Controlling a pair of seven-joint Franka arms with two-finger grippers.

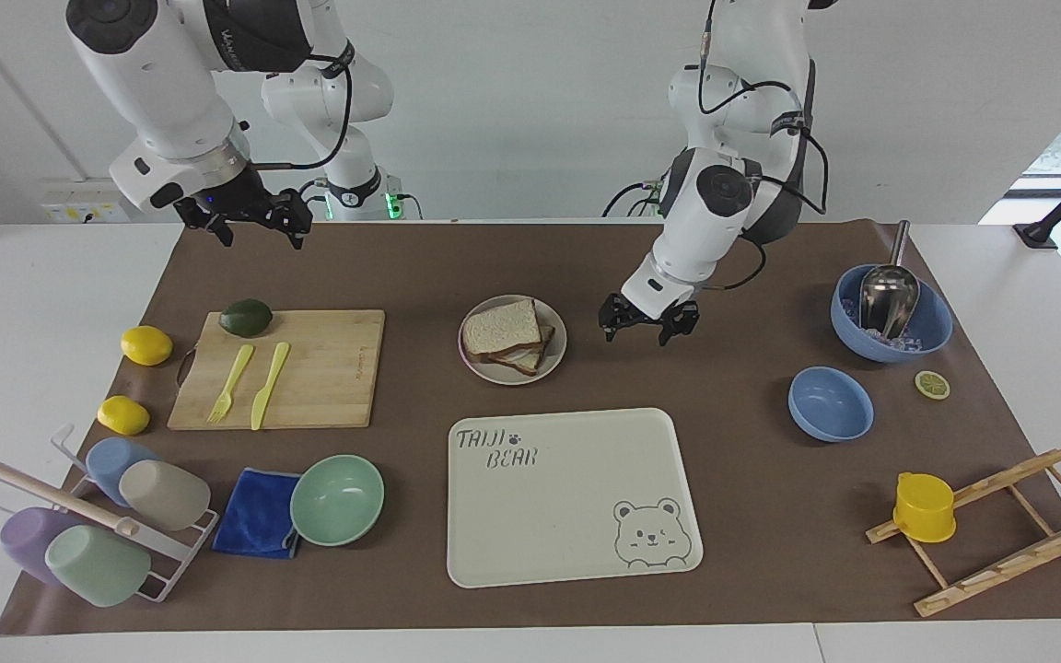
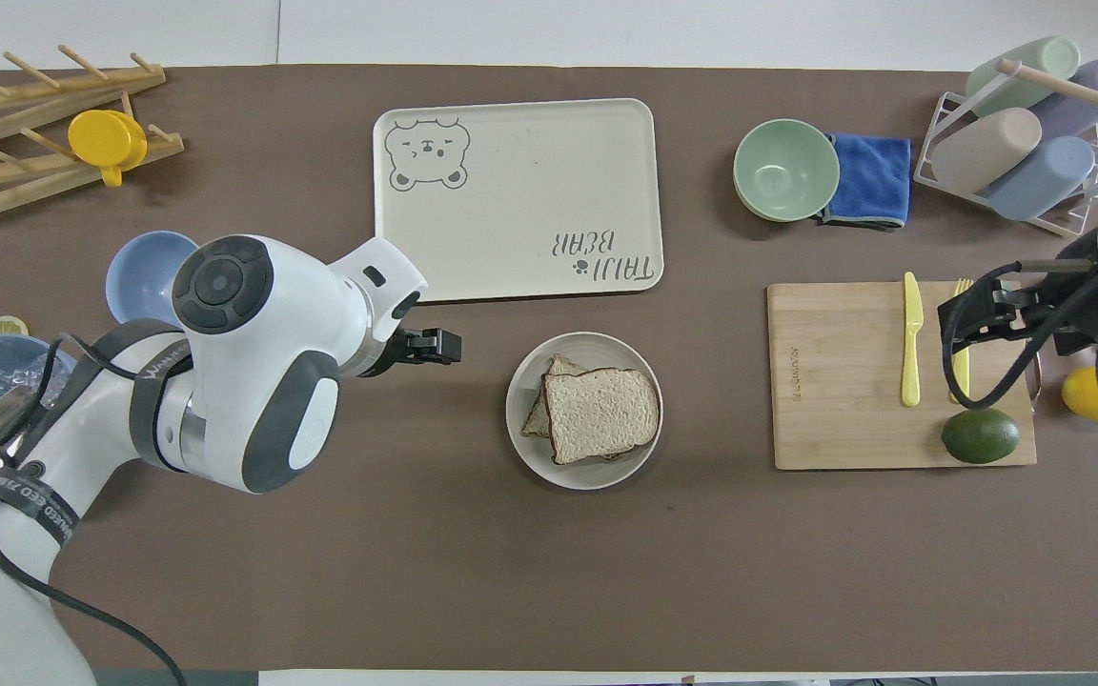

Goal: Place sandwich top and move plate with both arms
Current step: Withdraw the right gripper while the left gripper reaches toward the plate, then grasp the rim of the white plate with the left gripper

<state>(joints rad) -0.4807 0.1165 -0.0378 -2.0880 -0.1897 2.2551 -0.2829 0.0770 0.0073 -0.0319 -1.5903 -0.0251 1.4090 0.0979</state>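
Facing view: the top slice (image 1: 500, 325) lies on the sandwich, tilted a little off the lower bread, and the sandwich sits on the plate (image 1: 556, 354) in the middle of the brown mat (image 1: 733, 516). Overhead, the slice (image 2: 600, 413) covers most of the stack, with one corner of the lower bread showing at the edge toward my left arm.

My left gripper (image 1: 643, 329) hangs low just beside the plate, toward my left arm's end of the table, fingers apart and holding nothing; it does not touch the rim. My right gripper (image 1: 257, 229) is up in the air over the mat's edge by the cutting board (image 1: 328, 368), fingers also apart and empty.

Farther from me than the plate lies the bear tray (image 1: 577, 543). On the board are an avocado (image 1: 246, 318), a yellow fork (image 1: 229, 384) and a yellow knife (image 1: 268, 386). Toward my left arm's end stand a small blue bowl (image 1: 830, 403) and a larger blue bowl (image 1: 931, 331) with a metal scoop (image 1: 888, 296).
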